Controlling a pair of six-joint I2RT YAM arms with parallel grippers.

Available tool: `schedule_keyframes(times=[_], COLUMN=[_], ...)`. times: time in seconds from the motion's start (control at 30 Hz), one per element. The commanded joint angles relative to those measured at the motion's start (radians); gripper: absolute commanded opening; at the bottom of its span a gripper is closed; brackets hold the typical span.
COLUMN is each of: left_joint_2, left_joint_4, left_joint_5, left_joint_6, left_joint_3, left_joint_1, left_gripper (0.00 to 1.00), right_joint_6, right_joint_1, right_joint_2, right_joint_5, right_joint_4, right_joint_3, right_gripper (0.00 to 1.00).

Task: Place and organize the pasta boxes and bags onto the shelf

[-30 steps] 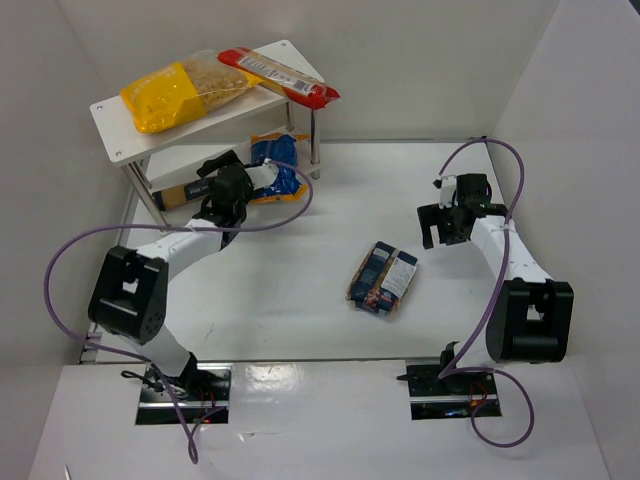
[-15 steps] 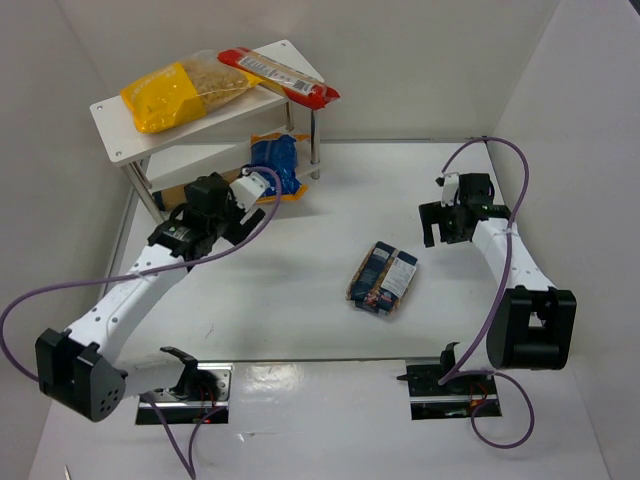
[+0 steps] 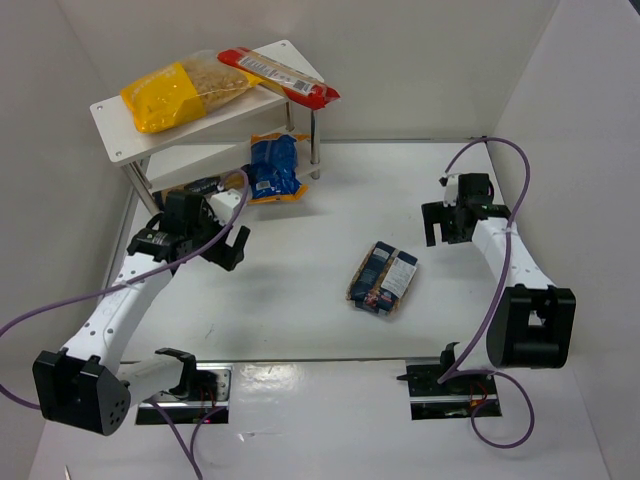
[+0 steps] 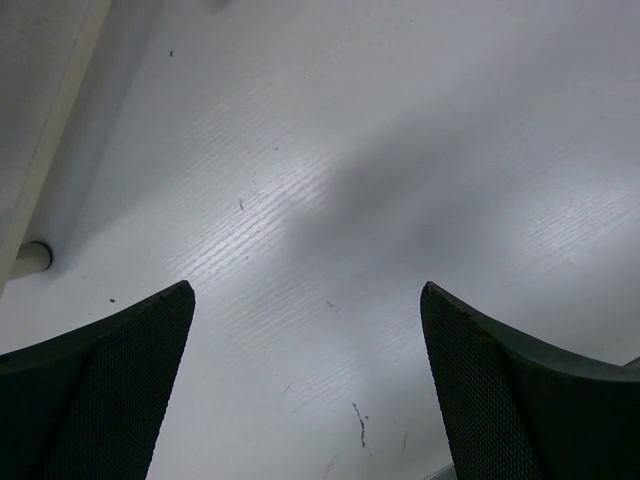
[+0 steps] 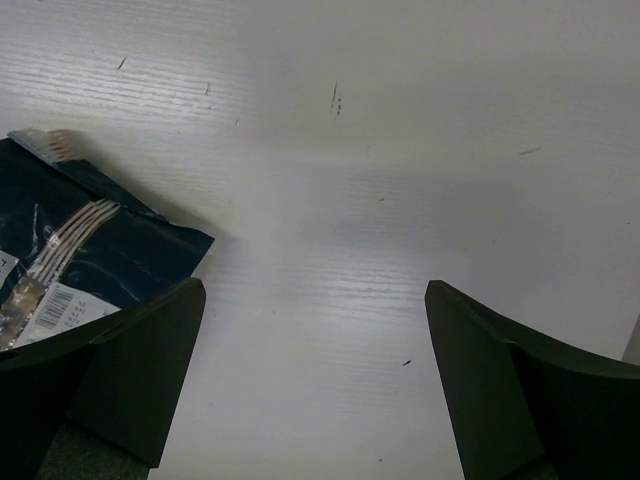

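The white shelf [image 3: 120, 120] stands at the back left. Its top board holds the yellow-and-clear bag [image 3: 180, 92] and the long red packet [image 3: 282, 76]. The blue bag [image 3: 272, 165] lies at the lower tier's right end. Beside it a dark packet end [image 3: 203, 185] shows, partly hidden by my left arm. The dark blue bag [image 3: 383, 277] lies flat mid-table and shows in the right wrist view as the dark blue bag [image 5: 90, 250], left of my fingers. My left gripper [image 3: 232, 250] [image 4: 305, 290] is open and empty in front of the shelf. My right gripper [image 3: 445, 235] [image 5: 315, 285] is open and empty, right of the dark blue bag.
White walls enclose the table on the left, back and right. A shelf leg foot [image 4: 30, 258] and the shelf's board edge [image 4: 40, 120] show at the left of the left wrist view. Purple cables [image 3: 60, 305] loop off both arms.
My left arm has drawn back from the shelf's lower tier toward the near left, gripper open and empty. The right arm has hardly moved.
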Motion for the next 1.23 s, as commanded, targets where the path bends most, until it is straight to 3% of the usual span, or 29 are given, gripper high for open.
schedule_keyframes(times=[0.0, 1.2], left_joint_2=[0.0, 0.0], left_joint_4=[-0.006, -0.024], left_joint_5=[0.076, 0.102], left_joint_6=[-0.018, 0.017], left_joint_3=[0.004, 0.013], left_joint_1=[0.005, 0.005], left_gripper=[0.99, 0.99], right_joint_6=[0.017, -0.011], right_joint_1=[0.008, 0.028], right_joint_2=[0.02, 0.092], right_joint_5=[0.025, 0.055], right_joint_4=[0.006, -0.004], right_joint_3=[0.013, 0.013], right_gripper=[0.99, 0.99])
